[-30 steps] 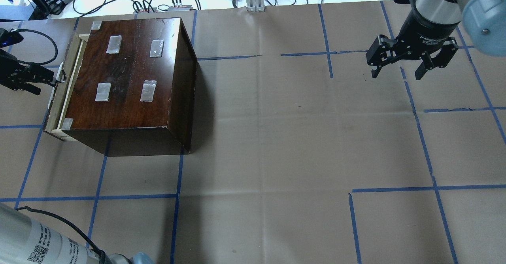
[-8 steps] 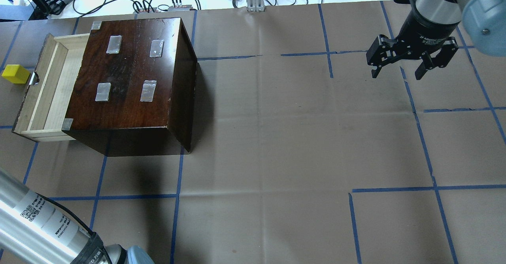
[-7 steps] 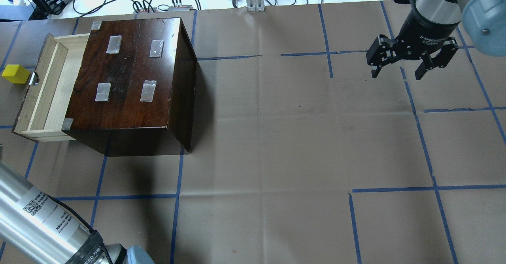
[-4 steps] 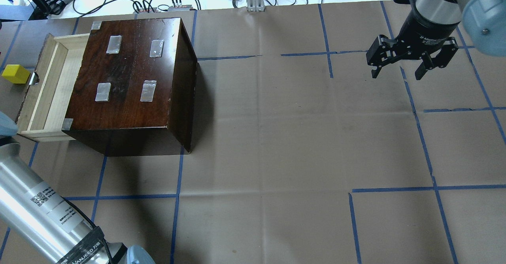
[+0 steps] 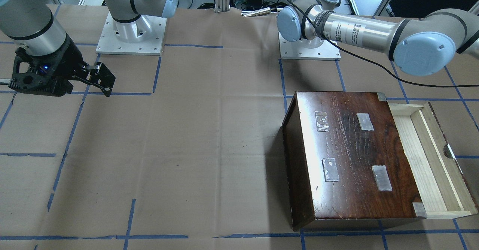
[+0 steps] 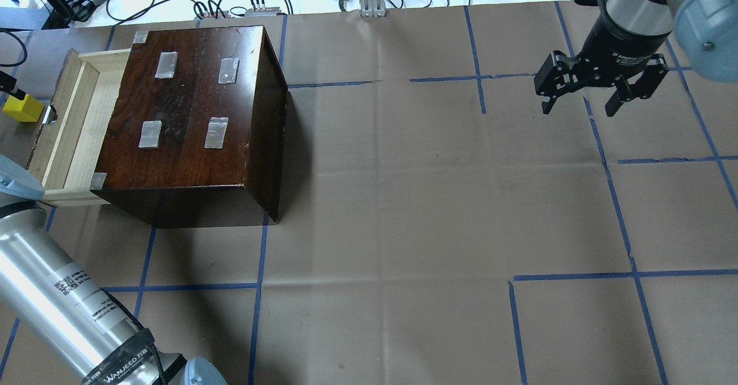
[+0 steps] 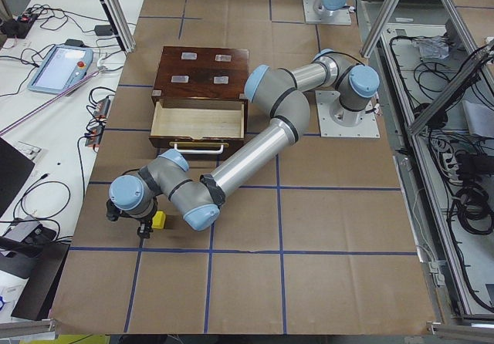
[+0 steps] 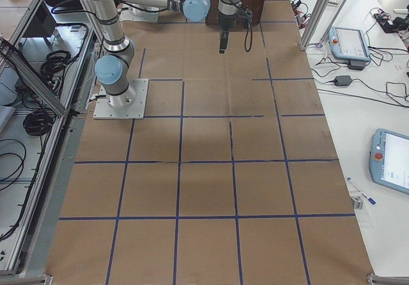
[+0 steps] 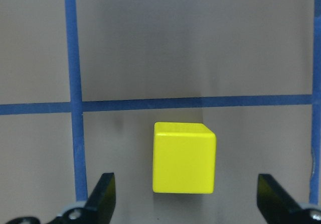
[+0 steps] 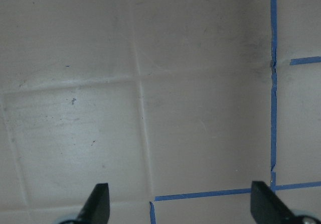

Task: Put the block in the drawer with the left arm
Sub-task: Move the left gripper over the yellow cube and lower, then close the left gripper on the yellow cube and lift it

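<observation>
1 yellow block [image 9: 184, 158] is seen on the brown paper of the table [image 6: 403, 200]. It lies outside the drawer [image 6: 72, 125], near the drawer's dark notched front and apart from it. The 1 drawer is drawn out of the 1 dark box [image 6: 190, 108], so its pale floor is exposed on the side toward the block. 6 grey tape patches [image 6: 166, 64] are counted on the box top: 4 across the middle and 2 at the corners beside the drawer.

Of the 2 grippers, the left gripper [image 9: 184, 181] is spread wide above the block, with its fingers not yet down around it. A strip of paper is left showing between each finger and the cube, and nothing is gripped. The right gripper [image 6: 579, 108] is likewise spread wide with nothing between its jaws, well apart from the box, toward the table's far right.

"WANJEED" can be read on a black strap [image 6: 124, 362] round the left arm [image 6: 34, 270]. 1 sticker [image 6: 86, 298] with a QR code is fixed just above the strap, and its small print cannot be read. The white lettering on the right gripper's body cannot be made out in full.

The block is set just short of 1 blue tape line [image 9: 200, 103]. In the left side view it is seen well inside the table's edges.
</observation>
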### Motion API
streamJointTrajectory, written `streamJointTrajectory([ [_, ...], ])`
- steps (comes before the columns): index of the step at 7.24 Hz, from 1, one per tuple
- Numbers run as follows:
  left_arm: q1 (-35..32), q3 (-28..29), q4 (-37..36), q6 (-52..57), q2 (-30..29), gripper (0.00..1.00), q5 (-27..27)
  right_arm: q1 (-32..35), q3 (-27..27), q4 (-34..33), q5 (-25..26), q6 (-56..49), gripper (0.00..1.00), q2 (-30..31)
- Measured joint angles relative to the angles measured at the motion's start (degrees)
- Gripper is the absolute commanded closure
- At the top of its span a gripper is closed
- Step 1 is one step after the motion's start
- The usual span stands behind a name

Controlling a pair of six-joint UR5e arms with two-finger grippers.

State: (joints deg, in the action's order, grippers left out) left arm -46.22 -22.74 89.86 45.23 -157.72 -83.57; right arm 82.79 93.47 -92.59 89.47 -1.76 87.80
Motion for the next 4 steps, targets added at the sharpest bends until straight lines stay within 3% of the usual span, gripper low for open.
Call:
streamJointTrajectory([
  [3, 0.0, 0.1, -0.3, 0.0, -1.6, 0.17, 0.0, 0.0, 0.0, 0.0, 0.0, 0.0, 0.0, 0.0],
  [4, 0.0, 0.1, -0.4, 0.0, -1.9, 0.28, -0.1, 0.0, 0.0, 0.0, 0.0, 0.0, 0.0, 0.0],
])
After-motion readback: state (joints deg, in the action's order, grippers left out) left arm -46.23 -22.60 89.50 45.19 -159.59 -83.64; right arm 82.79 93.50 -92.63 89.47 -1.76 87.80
